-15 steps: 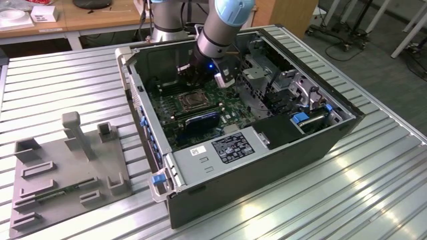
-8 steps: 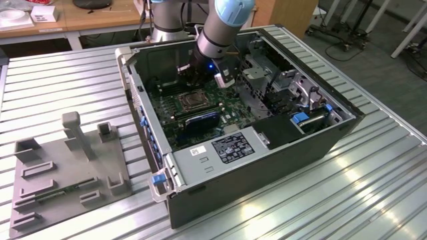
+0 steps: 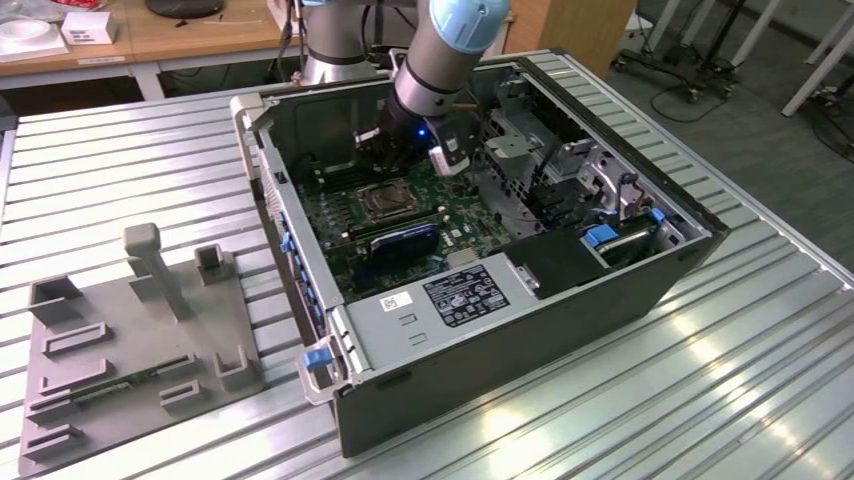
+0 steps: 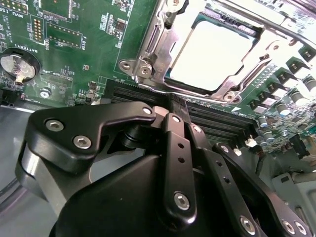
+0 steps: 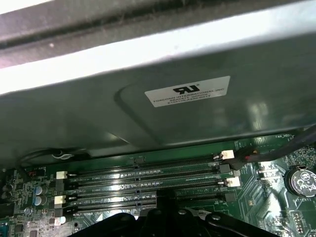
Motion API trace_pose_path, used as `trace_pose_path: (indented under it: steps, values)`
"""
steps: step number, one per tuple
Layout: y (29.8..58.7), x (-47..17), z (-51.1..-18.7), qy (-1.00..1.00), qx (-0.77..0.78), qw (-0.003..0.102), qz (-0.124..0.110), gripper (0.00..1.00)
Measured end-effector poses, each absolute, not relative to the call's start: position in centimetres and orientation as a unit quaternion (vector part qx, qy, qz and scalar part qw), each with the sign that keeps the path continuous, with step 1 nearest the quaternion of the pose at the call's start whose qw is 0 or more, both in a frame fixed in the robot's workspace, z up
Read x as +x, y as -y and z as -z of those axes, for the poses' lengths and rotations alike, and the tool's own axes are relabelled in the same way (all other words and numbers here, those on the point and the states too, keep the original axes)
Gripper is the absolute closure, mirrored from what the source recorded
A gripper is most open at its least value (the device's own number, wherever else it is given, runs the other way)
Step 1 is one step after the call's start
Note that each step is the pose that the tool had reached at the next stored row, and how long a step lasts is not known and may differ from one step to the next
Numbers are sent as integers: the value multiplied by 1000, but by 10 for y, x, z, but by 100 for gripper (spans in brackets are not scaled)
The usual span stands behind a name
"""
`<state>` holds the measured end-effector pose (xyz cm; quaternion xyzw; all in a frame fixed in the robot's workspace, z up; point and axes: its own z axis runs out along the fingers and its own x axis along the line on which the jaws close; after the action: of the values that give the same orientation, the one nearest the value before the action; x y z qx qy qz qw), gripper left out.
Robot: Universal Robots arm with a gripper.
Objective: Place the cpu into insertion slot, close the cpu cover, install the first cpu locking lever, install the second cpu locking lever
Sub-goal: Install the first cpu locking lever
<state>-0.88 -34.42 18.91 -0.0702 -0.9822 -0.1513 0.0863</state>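
Second wrist view: my gripper [image 4: 178, 106], fingers pressed together and empty, sits over the memory slots [image 4: 217, 123]. The cpu [image 4: 212, 54] lies seated under its cover [image 4: 163, 47], upper right, just beyond.

The exterior view stands off from the bench, high up, looking down at an angle into the open computer case [image 3: 494, 250] with the arm [image 3: 441, 60] reaching inside. The 2 wrist cameras sit close over the green circuit board [image 4: 74, 59], each looking past the black gripper [image 4: 178, 109] body. The second wrist view faces the insertion slot [image 4: 217, 54]; the first wrist view faces the case wall [image 5: 158, 113]. Both wrist views share the long black memory slots [image 5: 143, 180].
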Motion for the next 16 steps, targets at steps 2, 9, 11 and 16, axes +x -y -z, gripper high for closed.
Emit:
trace_pose_path:
  steps: [2,9,11,16]
  values:
    - [344,-9,-190,982,-70,86,152,89]
    - [345,-9,-190,981,-70,87,156,89]
    - [345,-9,-190,981,-70,87,156,89]
    - [345,-9,-194,981,-70,87,156,89]
